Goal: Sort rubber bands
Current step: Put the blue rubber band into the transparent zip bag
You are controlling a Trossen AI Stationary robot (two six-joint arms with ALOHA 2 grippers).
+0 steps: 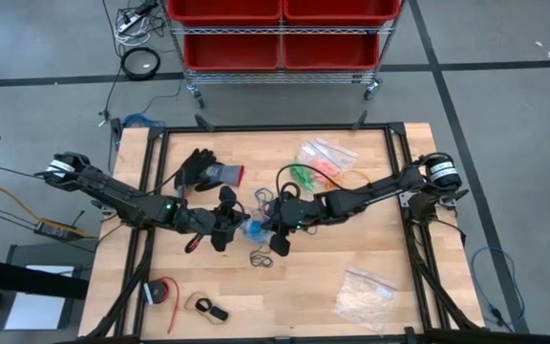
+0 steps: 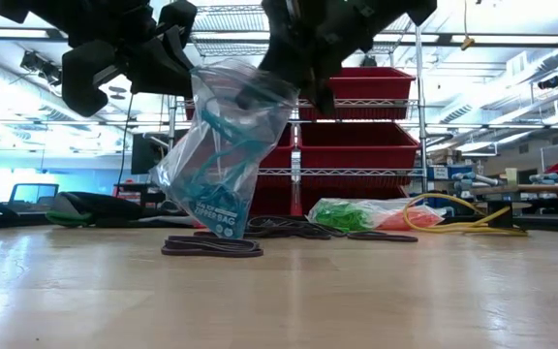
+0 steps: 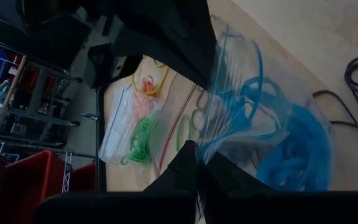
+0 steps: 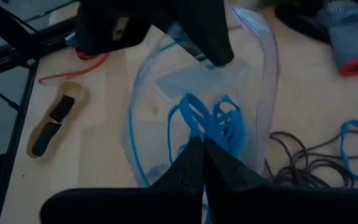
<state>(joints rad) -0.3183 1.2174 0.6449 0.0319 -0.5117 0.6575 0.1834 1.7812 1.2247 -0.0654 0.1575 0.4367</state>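
A clear zip bag with blue rubber bands in it stands tilted at the table's middle, between my two grippers. My left gripper is shut on the bag's mouth. My right gripper is shut on blue bands at the open mouth. Loose black rubber bands lie on the table near the bag, and more black bands lie behind it. A clear bag with green bands and orange bands lies at the far right. My left gripper pinches the rim of the bag's mouth between its two fingers, coming from the table's left. The bag hangs tilted below the fingers, and its bottom corner rests on the table. My right gripper pinches a few blue bands between its fingertips, slanting down from the table's right into the bag's open mouth. The bands hang slack inside the bag.
A black and grey glove lies at the far left. Yellow rubber bands lie by the bag of green and orange bands. A clear bag of whitish pieces lies near right. A red strap and a tan tool lie near left.
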